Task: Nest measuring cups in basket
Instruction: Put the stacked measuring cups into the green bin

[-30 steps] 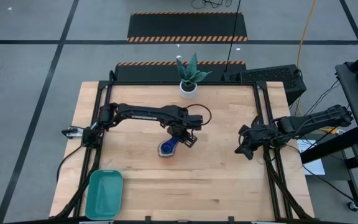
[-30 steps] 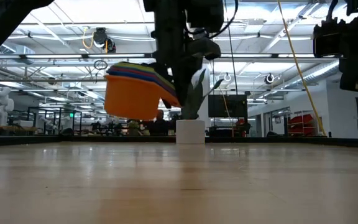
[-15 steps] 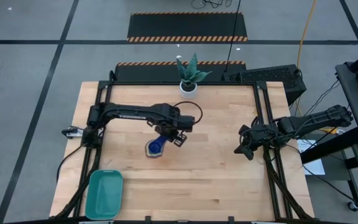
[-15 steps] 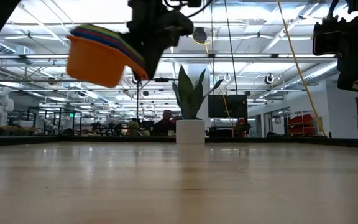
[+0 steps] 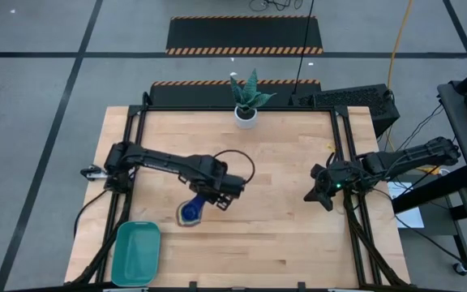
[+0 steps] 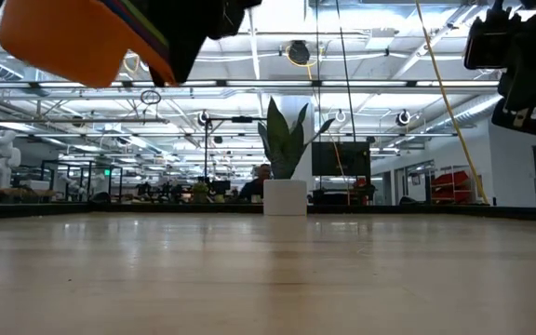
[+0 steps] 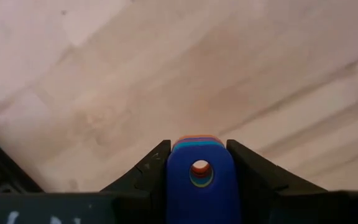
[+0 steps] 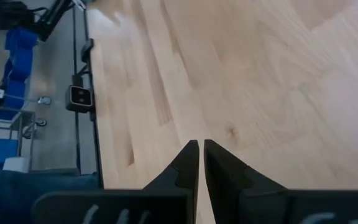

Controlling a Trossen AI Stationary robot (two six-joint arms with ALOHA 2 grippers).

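Two arms share your wooden table (image 5: 282, 219), and only the left one carries anything. Nearest the front edge, the teal basket (image 5: 135, 252) lies flat at the table's front-left corner, nothing in it that you can see from above. Just beyond it and toward the middle, your left gripper (image 5: 204, 199) holds the nested measuring cups (image 5: 190, 212) in the air, well clear of the boards: the low view shows the orange outer cup (image 6: 68, 39) high above the table with striped rims of other colours stacked inside it. Your left wrist camera shows the two dark fingers (image 7: 143, 171) clamped on either side of the stacked flat handles (image 7: 199, 184), navy on top, with orange and light blue edges peeking behind. From above, the stack hangs close to the basket's far right corner but not over it. Out to the right side, your right gripper (image 5: 315, 195) hovers near the table's right rail, its fingers (image 8: 186, 163) pressed together with nothing between them. Farthest back, a white pot with a green plant (image 5: 246, 100) stands upright at the middle of the rear edge.
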